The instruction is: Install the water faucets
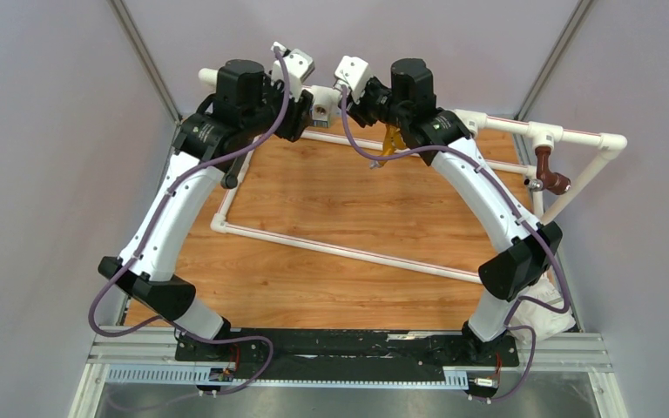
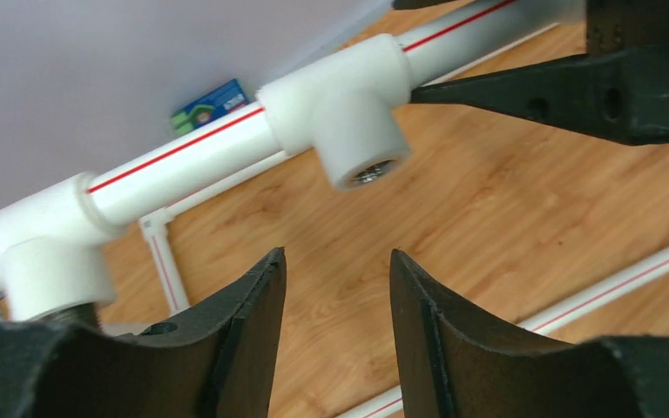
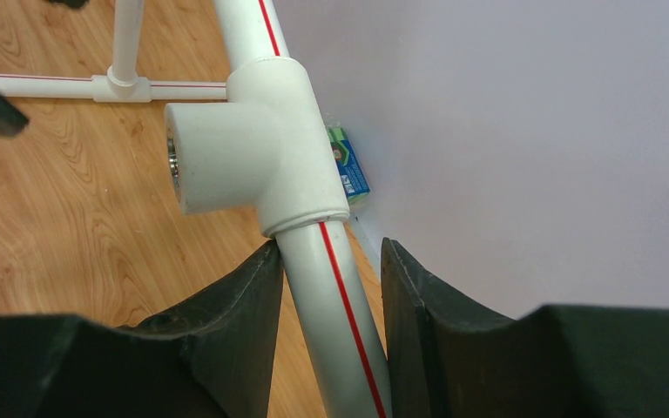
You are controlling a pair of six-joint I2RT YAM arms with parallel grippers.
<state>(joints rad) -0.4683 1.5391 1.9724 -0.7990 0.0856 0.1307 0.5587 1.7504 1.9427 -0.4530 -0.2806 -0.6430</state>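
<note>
Two grippers meet at one white tee fitting (image 2: pixel 341 109) on the far rail of the pipe frame (image 1: pixel 340 251). The right gripper (image 3: pixel 331 244) straddles the red-striped pipe (image 3: pixel 340 331) just beside the tee. One finger lies against the pipe and a thin gap shows at the other, so whether it truly clamps cannot be told. Its likely purpose is to steady the rail against a twisting load.

The left gripper (image 2: pixel 336 254) sits before the tee's threaded socket, fingers parted with nothing between them. It is lined up on the open mouth, which has no faucet in it yet.

The dark faucet (image 1: pixel 232 178), as far as the overhead view shows, is the black rod jutting from beneath the left arm over the wooden table (image 1: pixel 340 200), near the frame's left corner. Its upper end is hidden by the arm, so what it is attached to is unclear. Neither gripper holds it.

Surroundings:
- an orange tap (image 1: pixel 391 139) under the right wrist
- a brown tap (image 1: pixel 550 176) on the right-hand rail
- a small blue-green card (image 3: pixel 350 165) against the back wall

Obstruction: a right fingertip reaches close to the socket, leaving the left gripper little room at the tee.
</note>
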